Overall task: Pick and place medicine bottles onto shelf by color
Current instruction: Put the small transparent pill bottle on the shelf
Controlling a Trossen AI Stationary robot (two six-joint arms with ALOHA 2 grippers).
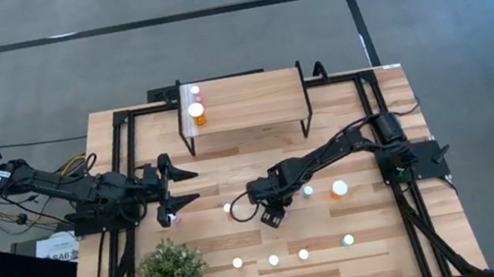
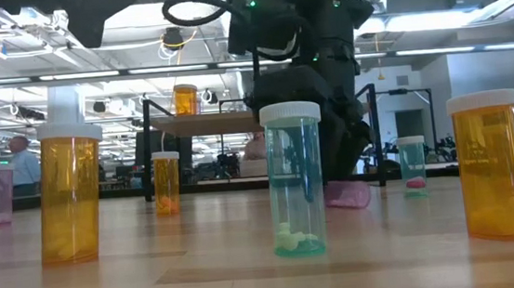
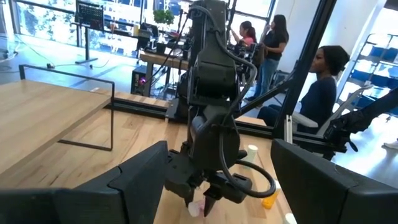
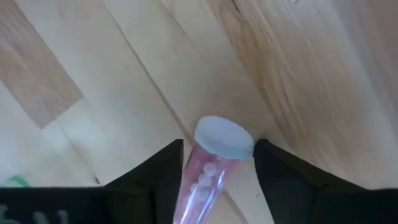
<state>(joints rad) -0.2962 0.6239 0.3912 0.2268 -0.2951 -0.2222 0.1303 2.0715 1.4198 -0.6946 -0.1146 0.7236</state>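
My right gripper (image 1: pixel 278 204) reaches down at mid-table and is closing on a pink bottle (image 4: pixel 208 177) with a white cap. In the low view that bottle (image 2: pixel 347 194) lies slanted at the tabletop under the dark gripper. My left gripper (image 1: pixel 187 187) is open and waits at the table's left, next to a standing pink bottle (image 1: pixel 168 218). The shelf (image 1: pixel 251 98) stands at the far edge with a pink bottle (image 1: pixel 194 93) and an orange one (image 1: pixel 195 114) at its left end. A teal bottle (image 1: pixel 308 189) and a large orange bottle (image 1: pixel 338 188) stand right of my right gripper. My right gripper has the pink bottle between the two part-open fingers, near the white cap (image 4: pixel 224 138), not yet pinched. The fingers come from above, slanting down. The bottle is tilted with its cap end toward the table; whether it touches the wood, I cannot tell.
Several bottles stand in a row near the front edge (image 1: pixel 273 261), with one more (image 1: pixel 347 239) to their right. A green potted plant (image 1: pixel 171 275) sits at the near left corner. People (image 3: pixel 317 81) are in the room beyond the table.
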